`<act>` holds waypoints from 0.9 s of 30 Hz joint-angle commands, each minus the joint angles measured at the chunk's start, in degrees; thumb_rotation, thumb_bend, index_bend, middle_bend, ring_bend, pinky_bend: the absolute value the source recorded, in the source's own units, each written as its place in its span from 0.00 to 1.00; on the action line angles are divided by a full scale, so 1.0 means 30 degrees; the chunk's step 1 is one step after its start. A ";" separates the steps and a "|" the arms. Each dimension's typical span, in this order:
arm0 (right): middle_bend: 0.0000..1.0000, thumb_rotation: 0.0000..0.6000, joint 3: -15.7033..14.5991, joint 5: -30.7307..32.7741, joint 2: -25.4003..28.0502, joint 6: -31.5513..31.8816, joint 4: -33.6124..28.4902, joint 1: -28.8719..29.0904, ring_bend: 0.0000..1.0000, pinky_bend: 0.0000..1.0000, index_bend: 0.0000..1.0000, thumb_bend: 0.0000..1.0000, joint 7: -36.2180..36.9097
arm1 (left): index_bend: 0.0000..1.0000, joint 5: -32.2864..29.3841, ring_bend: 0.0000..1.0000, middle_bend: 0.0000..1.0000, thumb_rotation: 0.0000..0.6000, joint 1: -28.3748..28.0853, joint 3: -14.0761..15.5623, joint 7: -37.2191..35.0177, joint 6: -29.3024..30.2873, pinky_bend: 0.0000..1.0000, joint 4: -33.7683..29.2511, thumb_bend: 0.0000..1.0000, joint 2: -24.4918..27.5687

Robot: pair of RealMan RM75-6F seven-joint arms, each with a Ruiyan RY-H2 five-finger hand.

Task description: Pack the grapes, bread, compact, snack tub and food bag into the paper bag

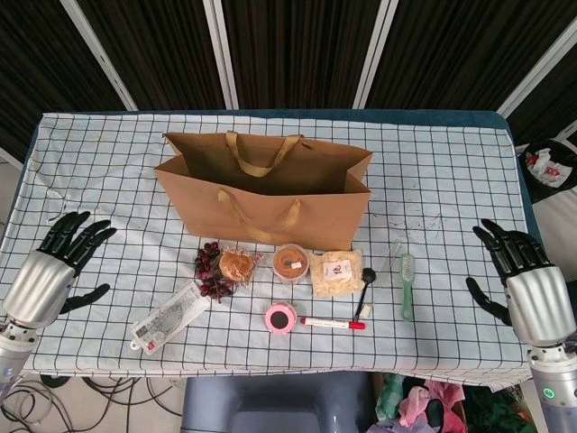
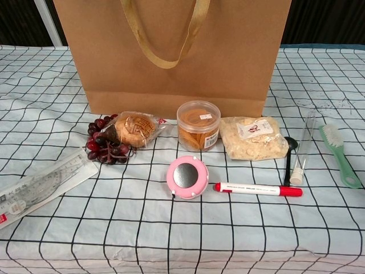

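An open brown paper bag (image 1: 266,194) (image 2: 177,54) stands upright mid-table. In front of it lie dark red grapes (image 1: 209,268) (image 2: 102,144), a wrapped bread bun (image 1: 236,265) (image 2: 134,129), a clear snack tub (image 1: 290,262) (image 2: 198,125) and a clear food bag (image 1: 336,272) (image 2: 252,138). The round pink compact (image 1: 280,317) (image 2: 187,177) lies nearer the front edge. My left hand (image 1: 52,271) hangs open at the table's left edge, and my right hand (image 1: 525,281) is open at the right edge. Both are far from the objects and hold nothing.
A packaged ruler (image 1: 169,316) (image 2: 40,185) lies front left. A red-capped marker (image 1: 334,322) (image 2: 258,189), a black spoon (image 1: 365,284), a clear tube (image 2: 302,148) and a green brush (image 1: 407,285) (image 2: 339,154) lie right of the compact.
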 commanded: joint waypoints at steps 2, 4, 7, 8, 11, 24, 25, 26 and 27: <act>0.14 1.00 -0.0818 -0.0115 -0.0504 0.1098 0.0110 -0.1184 0.22 0.22 0.13 0.25 -0.0583 | 0.16 0.0717 0.02 0.17 1.00 0.0763 0.0938 -0.1096 0.0919 0.14 0.1888 0.13 -0.0942; 0.14 1.00 -0.1317 -0.0232 -0.0855 0.1308 0.0333 -0.1619 0.22 0.22 0.13 0.25 -0.0582 | 0.16 0.0771 0.02 0.17 1.00 0.1045 0.1375 -0.1709 0.0989 0.14 0.2786 0.13 -0.1471; 0.14 1.00 -0.1987 -0.0738 -0.1501 0.1708 0.1072 -0.2175 0.22 0.22 0.13 0.25 -0.0805 | 0.15 0.0560 0.02 0.17 1.00 0.1354 0.2237 -0.1933 0.0088 0.14 0.4312 0.13 -0.2319; 0.14 1.00 -0.2106 -0.0908 -0.1661 0.1818 0.1316 -0.2279 0.22 0.22 0.13 0.25 -0.0920 | 0.15 0.0461 0.02 0.17 1.00 0.1348 0.2454 -0.1877 -0.0377 0.14 0.4650 0.13 -0.2528; 0.14 1.00 -0.2130 -0.1033 -0.1945 0.2051 0.1810 -0.2421 0.22 0.22 0.13 0.25 -0.1049 | 0.15 0.0116 0.02 0.16 1.00 0.1102 0.2710 -0.1577 -0.1675 0.13 0.5344 0.13 -0.3139; 0.14 1.00 -0.1792 0.0076 -0.2029 0.1680 0.2789 -0.2486 0.22 0.22 0.13 0.25 0.0365 | 0.16 -0.0925 0.01 0.15 1.00 -0.1606 0.1654 -0.1925 -0.5791 0.12 0.9882 0.15 -0.8521; 0.14 1.00 -0.1754 0.0136 -0.2022 0.1670 0.2854 -0.2486 0.22 0.22 0.13 0.25 0.0409 | 0.17 -0.0859 0.01 0.16 1.00 -0.1841 0.1515 -0.2017 -0.5798 0.12 1.0074 0.16 -0.8805; 0.14 1.00 -0.1718 0.0178 -0.2020 0.1664 0.2907 -0.2482 0.22 0.22 0.13 0.25 0.0445 | 0.17 -0.0800 0.01 0.16 1.00 -0.2053 0.1407 -0.2098 -0.5812 0.12 1.0242 0.16 -0.9038; 0.14 1.00 -0.1690 0.0202 -0.2020 0.1667 0.2951 -0.2482 0.22 0.22 0.13 0.25 0.0474 | 0.17 -0.0742 0.01 0.16 1.00 -0.2256 0.1308 -0.2158 -0.5822 0.12 1.0365 0.16 -0.9228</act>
